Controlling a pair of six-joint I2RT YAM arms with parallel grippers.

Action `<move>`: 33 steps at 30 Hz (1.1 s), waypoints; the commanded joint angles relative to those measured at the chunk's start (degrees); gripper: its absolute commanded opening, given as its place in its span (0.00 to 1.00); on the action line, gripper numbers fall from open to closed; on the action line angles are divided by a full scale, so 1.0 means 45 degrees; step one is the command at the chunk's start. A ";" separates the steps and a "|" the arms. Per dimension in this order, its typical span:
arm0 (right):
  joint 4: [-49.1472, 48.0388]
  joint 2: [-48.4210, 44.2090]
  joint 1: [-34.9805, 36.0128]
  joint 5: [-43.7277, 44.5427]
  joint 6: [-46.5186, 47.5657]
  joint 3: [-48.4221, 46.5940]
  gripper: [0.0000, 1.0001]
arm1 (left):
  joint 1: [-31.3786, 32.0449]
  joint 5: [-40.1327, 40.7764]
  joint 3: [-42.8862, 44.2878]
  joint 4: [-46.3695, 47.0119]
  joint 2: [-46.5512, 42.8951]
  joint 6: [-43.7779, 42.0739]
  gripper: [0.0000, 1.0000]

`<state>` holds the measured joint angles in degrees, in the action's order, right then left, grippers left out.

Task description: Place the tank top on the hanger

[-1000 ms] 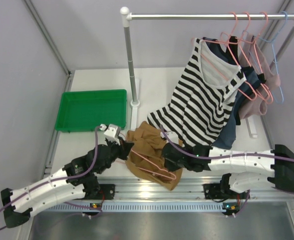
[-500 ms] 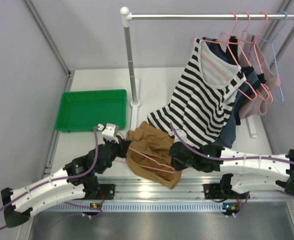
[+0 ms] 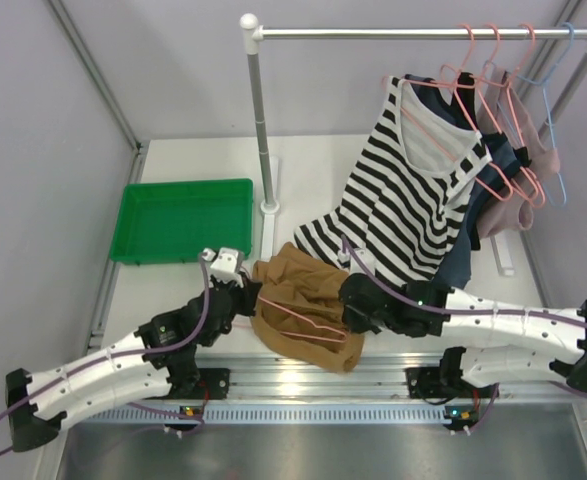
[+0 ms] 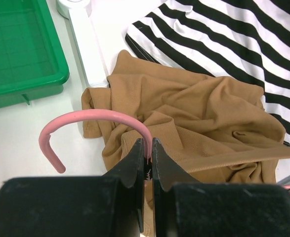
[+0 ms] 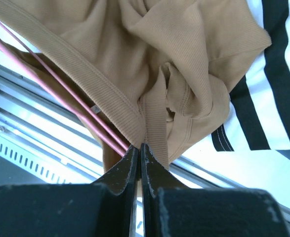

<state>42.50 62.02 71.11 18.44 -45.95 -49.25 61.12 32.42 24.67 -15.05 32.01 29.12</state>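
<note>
The tan tank top lies crumpled on the table's front middle, with the pink wire hanger lying across its lower part. My left gripper is at the top's left edge. In the left wrist view it is shut on the hanger's neck just below the hook, over the tank top. My right gripper is at the top's right edge. In the right wrist view it is shut on a ribbed edge of the tank top, beside the hanger's wires.
A green tray sits at the back left. The rack's pole stands behind the tank top. A black-and-white striped top and other garments hang from the rail at the right, its hem touching the tank top. A metal rail runs along the front edge.
My right arm has stretched out and its gripper has shifted slightly right at the top's edge. My left gripper has stayed almost still with the hanger. The fabric's lower corner has drawn in a little.
</note>
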 commanded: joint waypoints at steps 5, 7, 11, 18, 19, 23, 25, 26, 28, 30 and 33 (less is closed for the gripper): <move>0.0204 0.1137 -0.0392 0.0044 0.0894 -0.2139 0.00 | 0.0011 0.0157 0.0085 0.1584 0.1185 0.0286 0.00; 0.0126 0.1490 -0.0470 0.0005 0.1032 -0.2645 0.00 | 0.0011 0.0177 0.0260 0.1897 0.1460 0.0208 0.00; -0.0050 0.2447 -0.0802 -0.0306 0.1364 -0.3350 0.00 | 0.0205 0.0119 0.0554 0.2853 0.2395 0.0090 0.00; -0.0226 0.3171 -0.1602 -0.0620 0.1969 -0.4074 0.00 | 0.1104 0.0919 0.0904 0.3246 0.3160 0.0208 0.00; -0.0284 0.3248 -0.1700 -0.0698 0.1989 -0.4074 0.00 | 0.1182 0.1055 0.0963 0.3246 0.3180 0.0208 0.00; -0.0440 0.3269 -0.2149 -0.1049 0.2067 -0.4152 0.00 | 0.1612 0.1658 0.1218 0.3227 0.3316 0.0208 0.00; -0.0519 0.3210 -0.2208 -0.1108 0.2068 -0.4133 0.00 | 0.1749 0.1876 0.1374 0.3653 0.3433 0.0130 0.00; -0.0519 0.3210 -0.2228 -0.1167 0.2068 -0.4133 0.00 | 0.1788 0.1877 0.1452 0.3676 0.3530 0.0110 0.00; -0.0500 0.3152 -0.2326 -0.1187 0.2087 -0.4133 0.00 | 0.1904 0.1818 0.1743 0.3696 0.3648 -0.0026 0.00; -0.0460 0.3055 -0.2404 -0.1226 0.2106 -0.4191 0.01 | 0.2003 0.2012 0.1940 0.3676 0.3843 -0.0124 0.00; -0.0325 0.2820 -0.2463 -0.1168 0.2146 -0.4444 0.07 | 0.2042 0.2091 0.2407 0.3501 0.4019 -0.0183 0.00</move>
<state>42.57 76.58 61.14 13.21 -37.39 -65.12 69.89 39.88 31.77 -3.40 49.69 28.18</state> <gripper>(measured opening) 0.060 0.069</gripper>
